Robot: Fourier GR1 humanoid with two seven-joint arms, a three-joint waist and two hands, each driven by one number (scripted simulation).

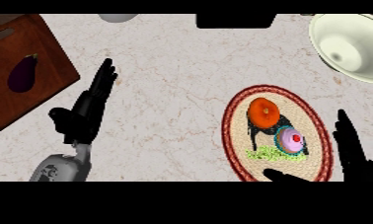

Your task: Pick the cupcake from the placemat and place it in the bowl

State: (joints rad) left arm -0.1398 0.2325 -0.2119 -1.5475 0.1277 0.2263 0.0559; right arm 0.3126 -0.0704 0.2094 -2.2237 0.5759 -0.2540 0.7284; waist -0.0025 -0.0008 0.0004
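Note:
The cupcake (292, 140), pink frosting with a red cherry in a teal wrapper, sits on the oval woven placemat (241, 119) with a red border, near its lower right. An orange fruit (263, 111) lies just above it on the mat. The cream bowl (344, 45) stands at the upper right, partly cut by the view's edge. My right hand (350, 149) is open at the mat's lower right, fingers straight up to the right of the cupcake, thumb below it, not touching it. My left hand (87, 107) rests open at the left, fingers up.
A wooden cutting board (44, 77) with a purple eggplant (22, 72) lies at the left. A white object (119, 17) and a black object (236, 20) sit at the counter's far edge.

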